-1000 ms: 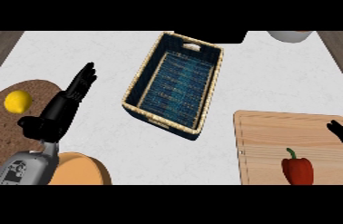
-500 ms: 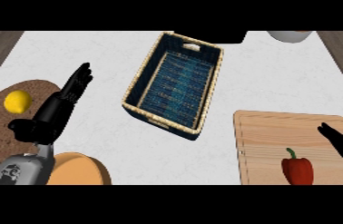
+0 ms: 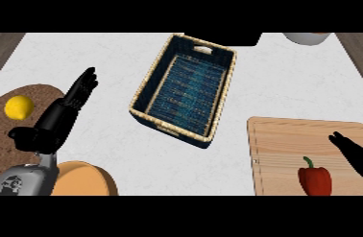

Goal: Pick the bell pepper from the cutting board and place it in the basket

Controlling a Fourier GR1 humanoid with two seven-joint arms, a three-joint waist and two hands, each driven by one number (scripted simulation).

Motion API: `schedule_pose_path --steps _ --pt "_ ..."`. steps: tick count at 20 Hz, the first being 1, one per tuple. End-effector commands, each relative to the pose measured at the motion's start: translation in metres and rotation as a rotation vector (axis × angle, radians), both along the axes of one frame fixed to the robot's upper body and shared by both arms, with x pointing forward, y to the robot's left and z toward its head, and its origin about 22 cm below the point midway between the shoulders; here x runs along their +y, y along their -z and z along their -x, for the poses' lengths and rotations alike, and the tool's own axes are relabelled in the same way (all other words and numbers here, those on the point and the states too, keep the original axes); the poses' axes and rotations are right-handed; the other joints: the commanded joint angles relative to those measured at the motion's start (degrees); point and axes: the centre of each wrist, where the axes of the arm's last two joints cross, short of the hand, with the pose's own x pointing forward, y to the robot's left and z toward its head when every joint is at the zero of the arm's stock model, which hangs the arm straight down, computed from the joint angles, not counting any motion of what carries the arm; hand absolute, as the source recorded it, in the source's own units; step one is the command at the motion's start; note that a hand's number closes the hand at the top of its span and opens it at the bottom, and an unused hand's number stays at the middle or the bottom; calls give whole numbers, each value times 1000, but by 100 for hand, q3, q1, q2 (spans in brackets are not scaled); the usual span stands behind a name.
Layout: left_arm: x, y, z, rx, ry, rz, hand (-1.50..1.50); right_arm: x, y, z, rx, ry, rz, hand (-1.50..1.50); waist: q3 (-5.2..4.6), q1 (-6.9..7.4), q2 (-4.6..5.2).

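— Bell pepper [image 3: 315, 180]: where does it lie?

— On the cutting board [image 3: 291, 135], in the board's near part, red with a green stem pointing away from the robot. Nothing touches it.

— And the right hand [image 3: 349, 150]?

— Over the same board, at its right side, just beyond the pepper and a little to the right of it. Only dark fingers show, coming in from the view's right edge; they look straight and close together, holding nothing. They are close to the pepper but clear of it.

— Where is the basket [image 3: 162, 78] from the board?

— To the board's left and farther from the robot, set at a slant on the white counter [image 3: 106, 53]. It has a pale woven rim and a dark blue woven floor.

— The left hand [image 3: 79, 92]?

— Well to the left of the board, past the basket, fingers straight and raised, empty. It rests apart from the basket's left wall.

— Anything else?

— A lemon [image 3: 19, 107] sits on a round brown mat [image 3: 42, 94] far to the board's left, and an orange plate [image 3: 89, 181] lies nearer the robot on that side. A white bowl [image 3: 306, 37] stands beyond the board, at the counter's far edge.
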Motion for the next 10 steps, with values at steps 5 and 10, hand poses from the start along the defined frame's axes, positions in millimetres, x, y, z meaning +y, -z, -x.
schedule_pose_path --steps 5,10 --pt "-1 4 2 -5 -10 10 0 7 17 -18 25 -8 41 -150 1 10 0" --pt "0 0 3 -2 -2 5 0 7 33 -16 42 21 55 -150 1 6 -1"
